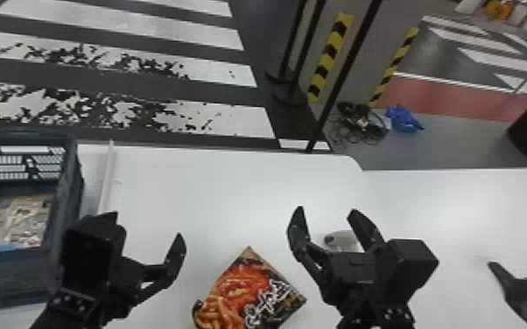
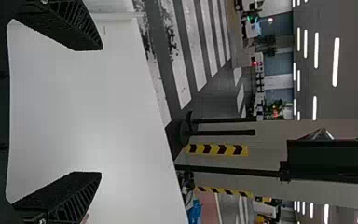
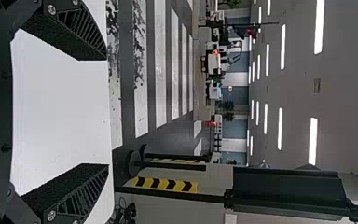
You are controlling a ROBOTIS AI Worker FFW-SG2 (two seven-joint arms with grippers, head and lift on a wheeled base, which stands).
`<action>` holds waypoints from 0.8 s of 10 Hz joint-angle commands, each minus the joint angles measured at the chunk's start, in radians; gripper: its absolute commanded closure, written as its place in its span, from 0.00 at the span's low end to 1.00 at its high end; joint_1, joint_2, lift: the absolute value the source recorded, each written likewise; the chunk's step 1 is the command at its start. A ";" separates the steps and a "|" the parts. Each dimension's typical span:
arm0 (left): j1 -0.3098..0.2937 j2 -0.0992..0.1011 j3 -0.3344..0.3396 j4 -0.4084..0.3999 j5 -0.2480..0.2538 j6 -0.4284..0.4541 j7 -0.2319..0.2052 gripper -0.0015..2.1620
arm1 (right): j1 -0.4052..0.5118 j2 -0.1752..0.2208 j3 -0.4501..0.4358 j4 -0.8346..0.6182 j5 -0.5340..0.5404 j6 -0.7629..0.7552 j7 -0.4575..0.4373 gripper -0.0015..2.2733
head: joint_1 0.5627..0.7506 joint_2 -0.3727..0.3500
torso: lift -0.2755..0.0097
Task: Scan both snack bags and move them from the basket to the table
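L tool [image 1: 148, 228] & R tool [image 1: 327, 211] released, snack bag [image 1: 254, 297] on bench [image 1: 214, 188] btwn them

Your L tool has its fingers spread wide, nothing gripped; your L wrist view has bare bench behind the gap. Your R tool is the same: fingers well apart, nothing held, bench beyond them in your R wrist view.

The snack bag lies flat on the bench, to the R of your L tool & L of your R tool, touching neither. It's red-orange & black w/ a food pic, one corner pointing away from you.

The basket [image 1: 13, 278], dark w/ slotted walls, is L of your L tool. It has mixed, pale, flat contents [image 1: 24, 221]; you can't tell if a 2nd bag is among them.

A pale rounded device [image 1: 342, 239] sits on the bench behind your R tool's fingers, partly hidden. A black forked piece [image 1: 521, 288] is well R of that tool.
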 commanded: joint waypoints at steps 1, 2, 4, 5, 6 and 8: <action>0.050 0.012 0.061 -0.048 0.001 -0.089 0.001 0.01 | 0.008 0.000 0.006 0.005 0.000 -0.003 0.001 0.05 | 0.70 0.10 | 0.62; 0.076 0.024 0.087 -0.080 -0.002 -0.120 0.013 0.01 | 0.011 0.000 0.009 0.008 0.000 -0.003 0.001 0.05 | 0.70 0.13 | 0.62; 0.142 0.028 0.162 -0.115 0.009 -0.221 0.065 0.01 | 0.014 0.000 0.012 0.012 0.000 -0.003 0.001 0.05 | 0.70 0.20 | 0.62; 0.167 0.029 0.211 -0.124 0.023 -0.236 0.085 0.01 | 0.029 -0.001 0.012 0.011 0.000 -0.003 0.013 0.05 | 0.70 0.25 | 0.62; 0.205 0.029 0.276 -0.143 0.055 -0.270 0.085 0.01 | 0.040 -0.006 0.009 0.009 0.000 0.003 0.032 0.05 | 0.70 0.28 | 0.62; 0.277 0.032 0.377 -0.193 0.084 -0.252 0.070 0.01 | 0.052 -0.008 -0.016 -0.021 -0.011 0.199 0.148 0.05 | 0.70 0.39 | 0.62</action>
